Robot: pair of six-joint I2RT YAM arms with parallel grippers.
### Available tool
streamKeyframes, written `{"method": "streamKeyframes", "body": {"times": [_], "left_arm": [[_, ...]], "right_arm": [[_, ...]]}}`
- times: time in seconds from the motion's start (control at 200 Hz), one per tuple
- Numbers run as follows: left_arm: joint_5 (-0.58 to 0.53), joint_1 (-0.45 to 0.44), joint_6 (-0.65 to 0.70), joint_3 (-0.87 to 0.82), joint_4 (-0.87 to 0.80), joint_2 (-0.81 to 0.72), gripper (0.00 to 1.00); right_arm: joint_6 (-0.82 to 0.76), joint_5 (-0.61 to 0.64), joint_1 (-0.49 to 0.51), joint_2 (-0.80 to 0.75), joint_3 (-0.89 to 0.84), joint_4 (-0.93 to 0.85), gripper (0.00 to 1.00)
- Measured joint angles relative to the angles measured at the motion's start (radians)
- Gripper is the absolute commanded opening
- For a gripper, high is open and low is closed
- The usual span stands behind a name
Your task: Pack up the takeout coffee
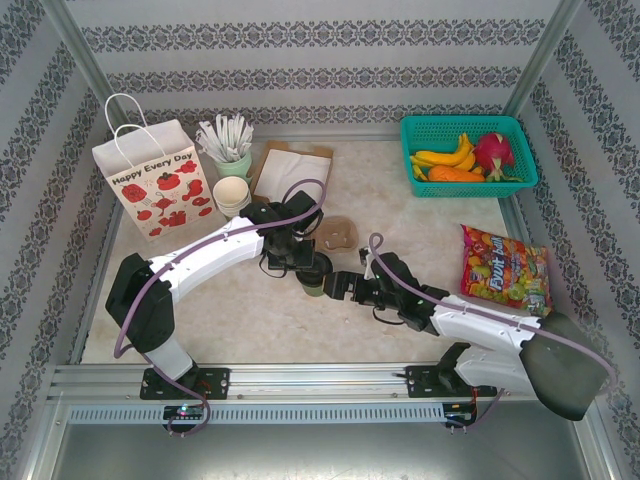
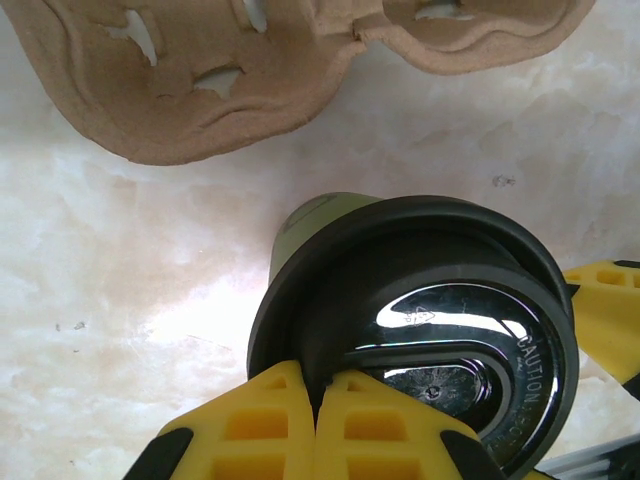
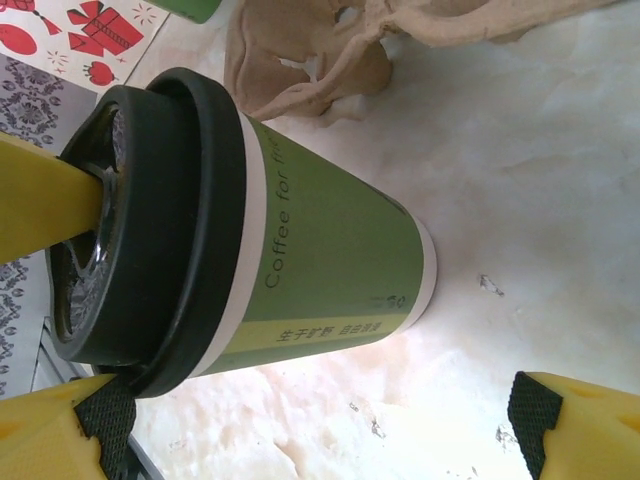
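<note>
Top external view: coffee cup (image 1: 314, 285) stands upright on worktop (image 1: 250, 320) near the cardboard carrier (image 1: 338, 233). Left end effector (image 2: 318, 390) closed, tips on lid (image 2: 430, 330) rim; right end effector (image 3: 315, 420) wide open beside cup, gripping nothing. Risk: off-centre push tips cup, or squeeze pops lid.

Table (image 1: 250, 320) centre: coffee cup (image 1: 313, 285) just before cup carrier (image 1: 340, 233) | back left: paper bag (image 1: 155, 185), cup stack (image 1: 232, 193) at its right | back right: basket (image 1: 470, 188) | right: snack bag (image 1: 505, 268)
</note>
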Motion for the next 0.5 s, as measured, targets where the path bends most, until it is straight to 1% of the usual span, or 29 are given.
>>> {"method": "streamKeyframes", "body": {"times": [0.25, 0.36, 0.5], "left_arm": [[-0.024, -0.001, 0.005, 0.012, -0.001, 0.013, 0.00], [-0.027, -0.001, 0.009, 0.014, -0.001, 0.019, 0.00], [-0.041, -0.001, 0.015, -0.002, 0.010, 0.026, 0.00]], "right_arm": [[0.008, 0.013, 0.005, 0.041, 0.011, 0.026, 0.97], [0.036, 0.048, 0.015, 0.049, 0.013, 0.019, 0.96], [0.069, 0.051, 0.021, 0.074, 0.026, 0.022, 0.95]]}}
